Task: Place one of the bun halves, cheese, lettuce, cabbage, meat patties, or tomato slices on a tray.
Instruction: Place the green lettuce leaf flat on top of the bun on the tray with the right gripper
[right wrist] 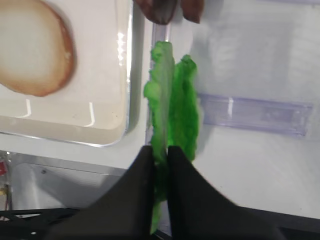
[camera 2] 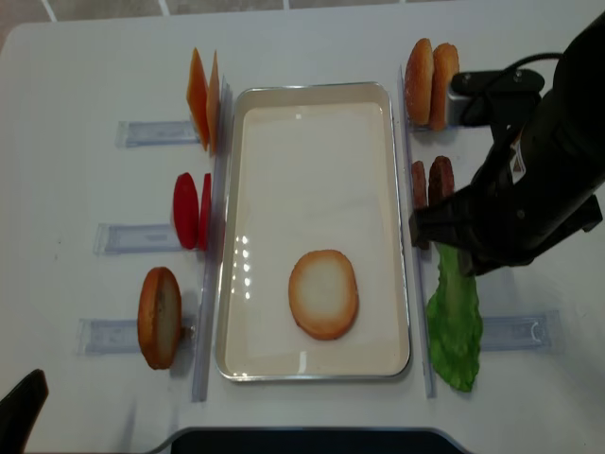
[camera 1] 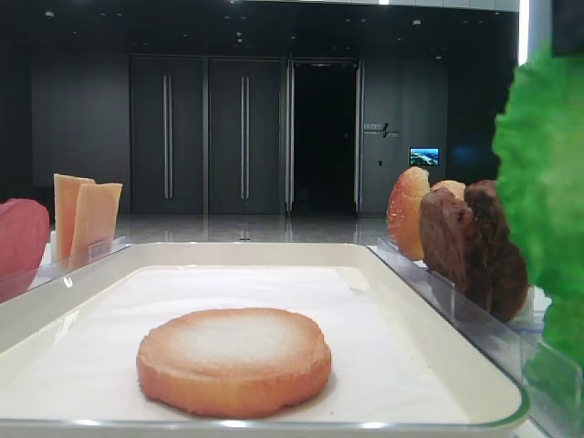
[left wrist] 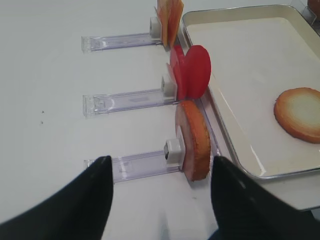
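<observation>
— Lettuce, the ruffled bright green leaf (right wrist: 172, 107), at three o'clock off the white rimmed tray (camera 2: 312, 99)?
— Yes; right fingers (right wrist: 160, 155) pinching its edge. Next: lift, carry over beside the toasted round bun half (camera 2: 323, 294)

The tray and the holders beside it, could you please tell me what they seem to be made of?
The tray looks like white glossy plastic or enamelled metal: its rounded rim shines and reflects ceiling lights; a matte white paper liner seems to cover its floor. The holders look like clear, colourless plastic, probably acrylic: the table shows through them and their edges catch highlights.
</observation>
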